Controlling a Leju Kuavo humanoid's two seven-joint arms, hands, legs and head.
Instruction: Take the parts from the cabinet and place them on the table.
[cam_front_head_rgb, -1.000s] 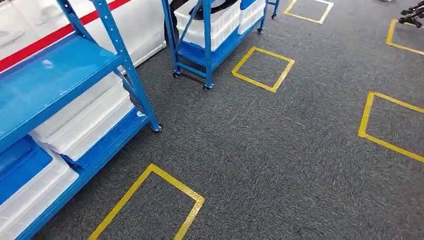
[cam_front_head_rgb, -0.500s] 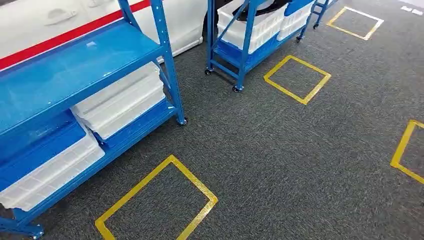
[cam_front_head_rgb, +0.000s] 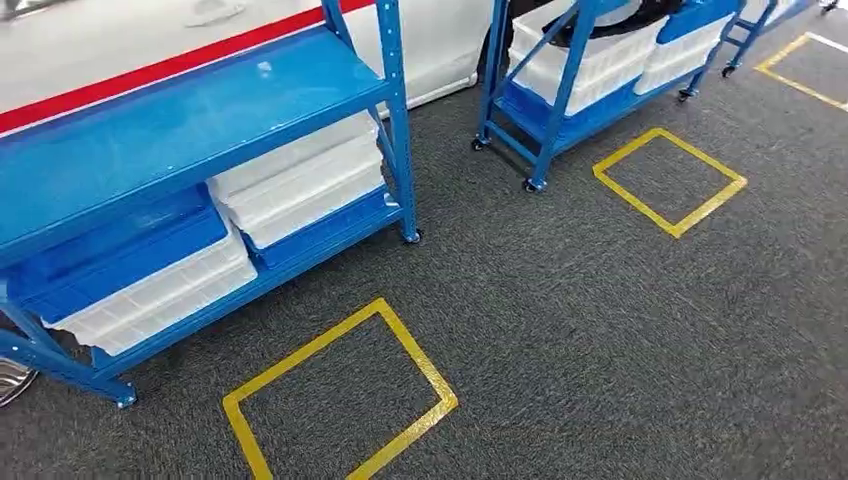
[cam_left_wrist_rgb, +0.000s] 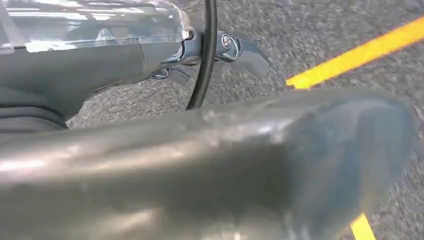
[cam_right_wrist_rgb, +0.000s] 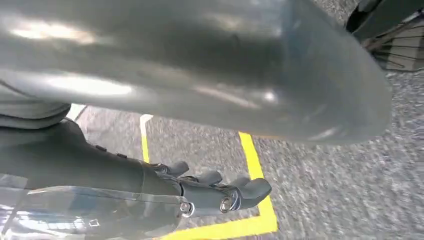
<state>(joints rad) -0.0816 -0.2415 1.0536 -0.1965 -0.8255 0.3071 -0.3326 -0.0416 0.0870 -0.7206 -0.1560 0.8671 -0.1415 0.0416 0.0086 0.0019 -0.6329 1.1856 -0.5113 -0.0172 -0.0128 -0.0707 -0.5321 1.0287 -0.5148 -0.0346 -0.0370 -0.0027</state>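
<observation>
A blue cabinet (cam_front_head_rgb: 200, 110) holds white bins (cam_front_head_rgb: 300, 185) above grey carpet (cam_front_head_rgb: 560, 330). The left hand (cam_left_wrist_rgb: 200, 120) and right hand (cam_right_wrist_rgb: 210, 192) hang empty, fingers loosely apart.

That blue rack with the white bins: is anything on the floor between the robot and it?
Nothing visible blocks the way. Between the camera and the blue rack with its white bins lies only grey carpet with a yellow taped square. Both hands hang well above the floor.
</observation>
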